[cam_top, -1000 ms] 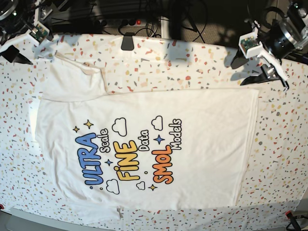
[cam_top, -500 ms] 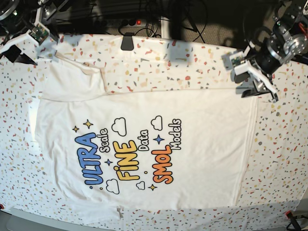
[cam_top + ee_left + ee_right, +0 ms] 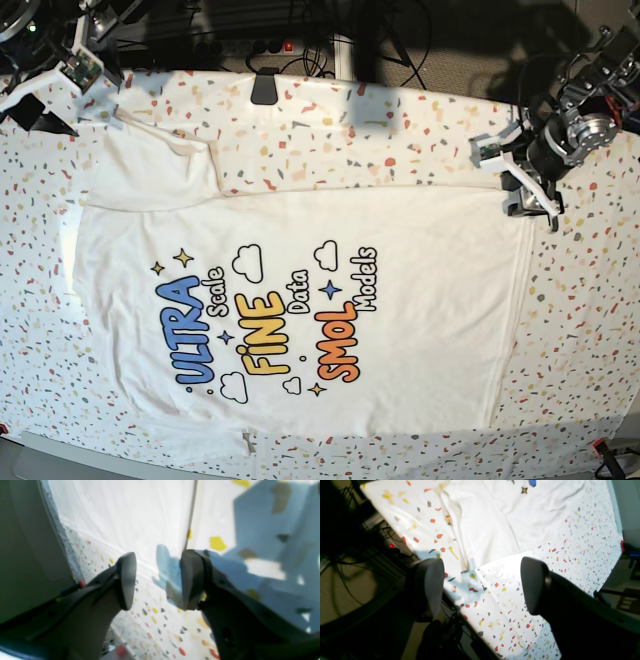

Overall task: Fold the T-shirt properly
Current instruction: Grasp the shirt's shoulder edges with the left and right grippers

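The white T-shirt (image 3: 330,300) lies spread flat on the speckled table covering (image 3: 330,130), print side up, neck to the left and hem to the right. One sleeve (image 3: 150,170) lies folded at the upper left. My left gripper (image 3: 530,205) is open, low over the hem's upper right corner. In the left wrist view it (image 3: 158,580) straddles the T-shirt's edge (image 3: 125,517). My right gripper (image 3: 45,110) is open and empty near the table's back left corner, short of the sleeve. In the right wrist view it (image 3: 482,587) hovers over the covering, the T-shirt (image 3: 495,525) beyond it.
A black object (image 3: 265,88) sits at the table's back edge. Cables and a power strip with a red light (image 3: 391,545) lie behind the table. A red clamp (image 3: 600,445) is at the front right corner.
My left gripper has moved down and to the left, from above the back right of the table to the T-shirt's upper hem corner. The right arm has shifted only slightly.
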Robot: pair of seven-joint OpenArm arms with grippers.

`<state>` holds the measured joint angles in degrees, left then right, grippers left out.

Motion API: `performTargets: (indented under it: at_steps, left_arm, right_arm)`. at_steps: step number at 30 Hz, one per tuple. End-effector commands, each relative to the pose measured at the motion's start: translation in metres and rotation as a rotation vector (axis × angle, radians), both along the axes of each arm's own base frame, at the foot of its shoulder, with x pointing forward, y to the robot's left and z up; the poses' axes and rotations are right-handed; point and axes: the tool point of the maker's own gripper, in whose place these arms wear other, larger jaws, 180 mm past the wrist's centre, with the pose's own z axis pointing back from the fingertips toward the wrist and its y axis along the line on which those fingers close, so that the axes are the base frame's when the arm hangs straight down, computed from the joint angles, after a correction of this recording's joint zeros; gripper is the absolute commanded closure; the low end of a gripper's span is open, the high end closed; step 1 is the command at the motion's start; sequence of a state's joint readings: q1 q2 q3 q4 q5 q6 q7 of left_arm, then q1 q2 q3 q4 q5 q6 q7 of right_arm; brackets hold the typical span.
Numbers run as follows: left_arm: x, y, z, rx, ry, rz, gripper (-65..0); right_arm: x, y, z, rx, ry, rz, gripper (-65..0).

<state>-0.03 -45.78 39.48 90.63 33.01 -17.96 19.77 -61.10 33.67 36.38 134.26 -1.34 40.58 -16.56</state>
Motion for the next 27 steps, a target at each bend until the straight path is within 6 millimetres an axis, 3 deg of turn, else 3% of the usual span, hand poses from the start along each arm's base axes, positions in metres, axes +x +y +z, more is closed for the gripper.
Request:
performTargets:
  at_steps: [1,5,9,14,17,27]
  left_arm:
    - [0.002,0.005,0.002,0.017,-0.001,-0.003,-29.0]
    - [0.005,-0.003,0.004,0.008,-0.007,-0.03,-29.0]
    - [0.028,-0.003,0.019,0.007,-0.06,-0.028,-28.0]
    - [0.028,-0.007,0.019,-0.04,-0.039,0.0,-13.1]
    - [0.027,-0.007,0.019,-0.055,-0.03,0.012,-0.3]
    - [0.032,0.001,0.023,0.0,-0.054,0.041,0.0]
  right_arm:
    - [0.002,0.002,0.006,0.003,-0.019,0.011,-46.9]
    - [0.002,0.002,0.006,0.002,-0.018,0.011,-46.9]
    - [0.002,0.002,0.006,0.002,-0.018,0.011,-46.9]
    - [0.002,0.002,0.006,0.002,-0.018,0.011,-46.9]
    - [0.002,0.002,0.006,0.002,-0.019,0.012,-46.9]
    - [0.004,0.002,0.007,0.0,-0.026,0.01,-46.9]
